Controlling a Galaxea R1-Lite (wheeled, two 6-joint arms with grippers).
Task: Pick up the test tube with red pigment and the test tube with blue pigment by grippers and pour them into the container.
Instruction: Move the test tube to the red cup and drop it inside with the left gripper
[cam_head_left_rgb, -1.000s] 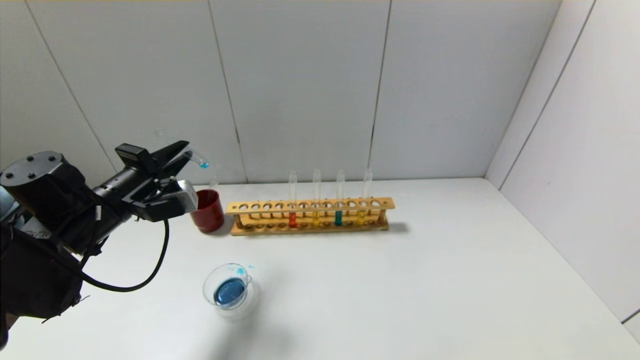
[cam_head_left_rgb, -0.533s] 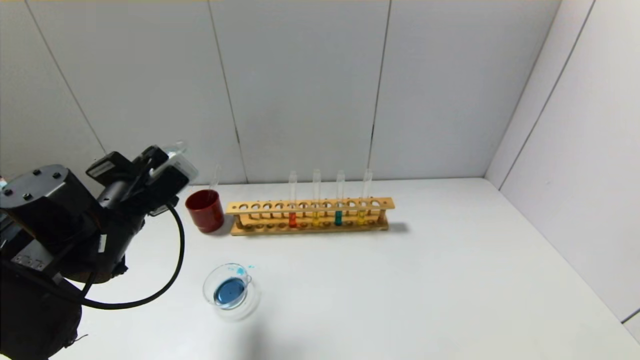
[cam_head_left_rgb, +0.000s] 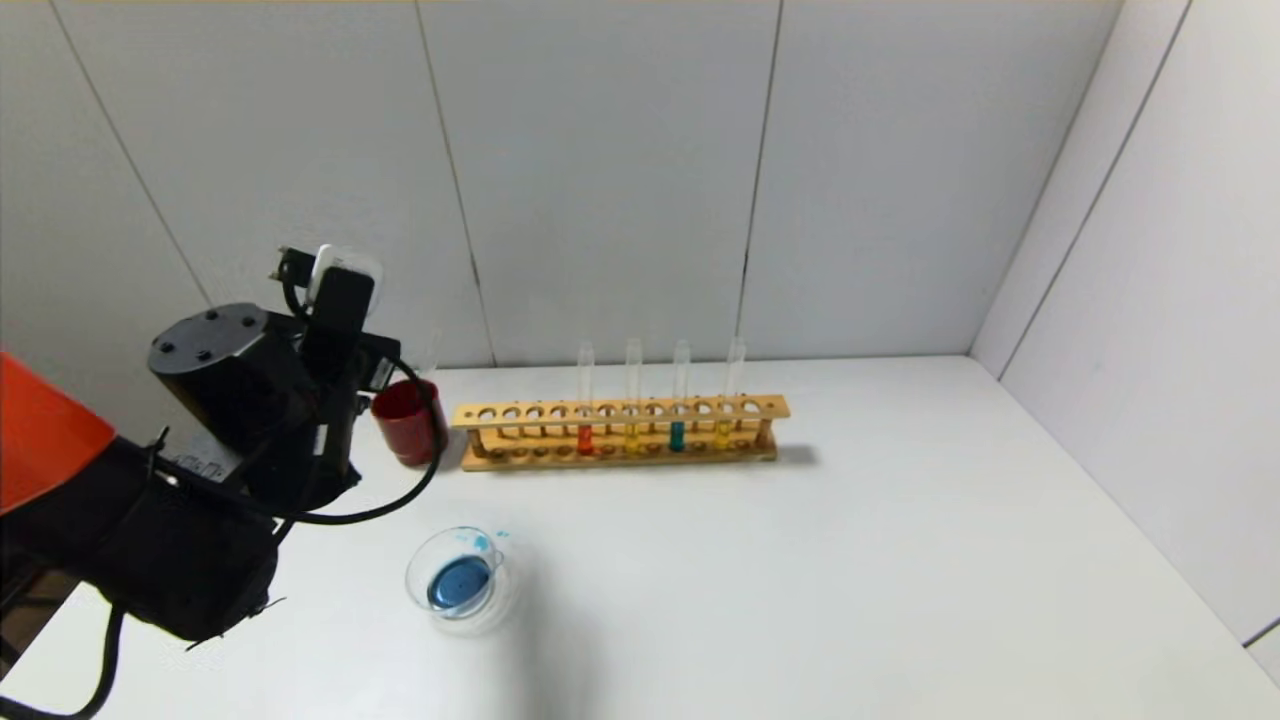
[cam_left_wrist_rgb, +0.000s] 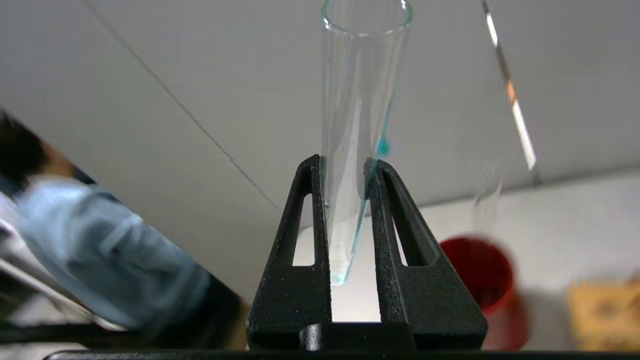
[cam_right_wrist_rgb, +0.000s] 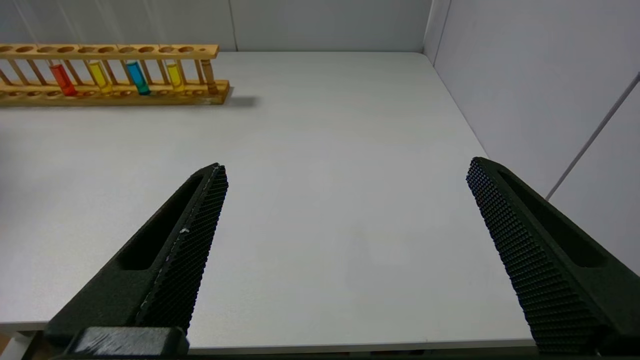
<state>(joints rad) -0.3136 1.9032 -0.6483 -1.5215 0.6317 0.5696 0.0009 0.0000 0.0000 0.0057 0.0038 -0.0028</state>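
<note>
The left pincer (cam_left_wrist_rgb: 346, 167) is clamped on a clear glass tube (cam_left_wrist_rgb: 360, 100), one finger (cam_left_wrist_rgb: 302, 225) on each side, w/ the tube's round tip down between the fingers and its open mouth sticking out well past the fingertips. Only a thin teal streak and a small blue drop show on the inside of the glass, so it's the blue tube, nearly drained. In the head view the left arm (cam_head_left_rgb: 240, 400) is raised over the left-rear part of the bench (cam_head_left_rgb: 800, 560), wrist turned up, and the pincer itself is hidden behind the wrist there. Just beyond the pincer sits a dark red cup (cam_head_left_rgb: 408, 422) w/ a clear tube standing in it; beside the cup, further from the pincer, is the wooden rack (cam_head_left_rgb: 620, 432). The rack holds four upright tubes: the red tube (cam_head_left_rgb: 585, 410), a yellow one, a teal one (cam_head_left_rgb: 678, 405), another yellow. The glass dish (cam_head_left_rgb: 455, 580) stands on the bench nearer the robot than the pincer, well apart from it, w/ a pool of blue liquid in its bottom and a few blue specks by its lip. The right pincer (cam_right_wrist_rgb: 345, 200) is spread wide, nothing between its fingers, high over bare bench near the front edge; the rack is far off from it.
</note>
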